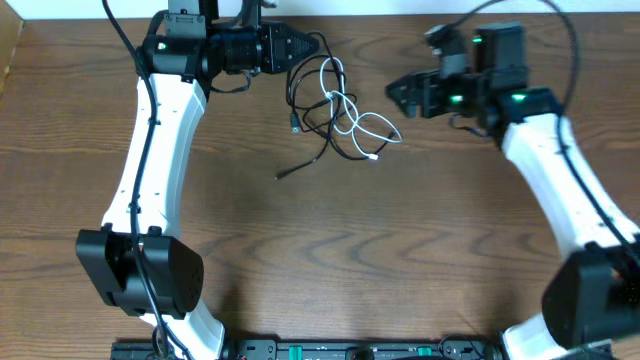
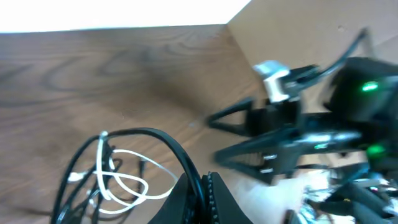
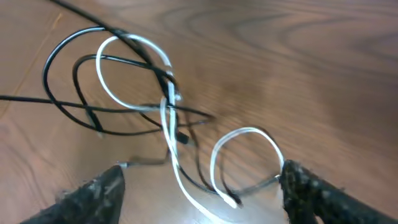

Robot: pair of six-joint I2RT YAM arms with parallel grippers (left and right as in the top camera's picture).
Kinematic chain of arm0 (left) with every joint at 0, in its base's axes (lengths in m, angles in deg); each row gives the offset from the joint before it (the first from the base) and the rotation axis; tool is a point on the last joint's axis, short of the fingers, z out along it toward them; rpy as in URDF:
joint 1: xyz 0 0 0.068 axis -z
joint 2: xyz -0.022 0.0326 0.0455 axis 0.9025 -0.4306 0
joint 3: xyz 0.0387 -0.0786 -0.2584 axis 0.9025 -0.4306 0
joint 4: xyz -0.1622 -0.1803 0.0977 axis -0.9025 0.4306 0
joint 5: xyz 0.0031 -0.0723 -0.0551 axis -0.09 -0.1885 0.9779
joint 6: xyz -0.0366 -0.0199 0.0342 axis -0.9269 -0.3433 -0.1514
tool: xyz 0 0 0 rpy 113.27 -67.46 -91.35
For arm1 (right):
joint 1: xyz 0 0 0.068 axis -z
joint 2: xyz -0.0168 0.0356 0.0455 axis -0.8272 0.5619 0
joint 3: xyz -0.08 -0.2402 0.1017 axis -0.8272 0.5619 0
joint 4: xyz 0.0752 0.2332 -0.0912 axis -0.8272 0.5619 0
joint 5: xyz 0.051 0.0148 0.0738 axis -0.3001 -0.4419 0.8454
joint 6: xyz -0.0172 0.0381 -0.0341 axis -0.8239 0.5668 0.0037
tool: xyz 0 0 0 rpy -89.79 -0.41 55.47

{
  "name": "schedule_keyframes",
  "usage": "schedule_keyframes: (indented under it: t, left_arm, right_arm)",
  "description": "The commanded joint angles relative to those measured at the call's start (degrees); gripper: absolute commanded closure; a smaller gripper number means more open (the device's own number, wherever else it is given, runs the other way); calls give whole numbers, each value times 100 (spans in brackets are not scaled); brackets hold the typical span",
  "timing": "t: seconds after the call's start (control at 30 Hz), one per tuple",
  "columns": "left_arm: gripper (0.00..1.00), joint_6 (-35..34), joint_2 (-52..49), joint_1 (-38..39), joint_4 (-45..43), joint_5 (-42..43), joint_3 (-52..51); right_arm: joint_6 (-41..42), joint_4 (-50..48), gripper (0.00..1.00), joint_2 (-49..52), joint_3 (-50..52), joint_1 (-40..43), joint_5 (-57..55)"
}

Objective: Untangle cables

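Left pincer (image 2: 200, 180) tight on black cable (image 2: 155, 132), clear only in wrist view.

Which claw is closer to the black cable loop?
Left. The left gripper is pinched on the black cable loop; the right gripper hangs open off to its right, not touching.

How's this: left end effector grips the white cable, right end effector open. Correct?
No: the left end effector grips the black cable, not the white cable, per the left wrist view. The right end effector is open.
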Motion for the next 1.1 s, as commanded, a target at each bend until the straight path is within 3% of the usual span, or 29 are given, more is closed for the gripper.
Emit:
schedule_keyframes:
  t: [0.0, 0.23, 0.33, 0.4, 0.43, 0.47, 0.67, 0.9, 1.07]
  left_arm:
    - [93, -306, 11, 114, -28, 400, 79]
    - [93, -304, 11, 249, -33, 380, 79]
    - [93, -304, 11, 249, -33, 380, 79]
    - [93, -304, 11, 249, -33, 378, 79]
    - [93, -304, 11, 243, -33, 330, 79]
    - [93, -304, 11, 232, -28, 214, 79]
    - [93, -302, 11, 232, 39, -1056, 79]
    - [93, -190, 11, 232, 647, -3495, 79]
    - [93, -195, 11, -4, 713, -3917, 79]
  right_arm:
    - [337, -293, 36, 479, 0, -328, 37]
    - [459, -883, 54, 1213, 0, -730, 35]
    - [476, -986, 67, 1401, 0, -811, 35]
    - [481, -938, 83, 1453, 0, -811, 37]
    - [481, -879, 96, 1449, 0, -776, 37]
    - [481, -870, 99, 1447, -2, -763, 37]
    - [518, -164, 99, 918, -2, -334, -7]
    - [389, 708, 99, -581, -2, 597, -133]
    - [514, 1047, 99, -1325, -2, 1556, -46]
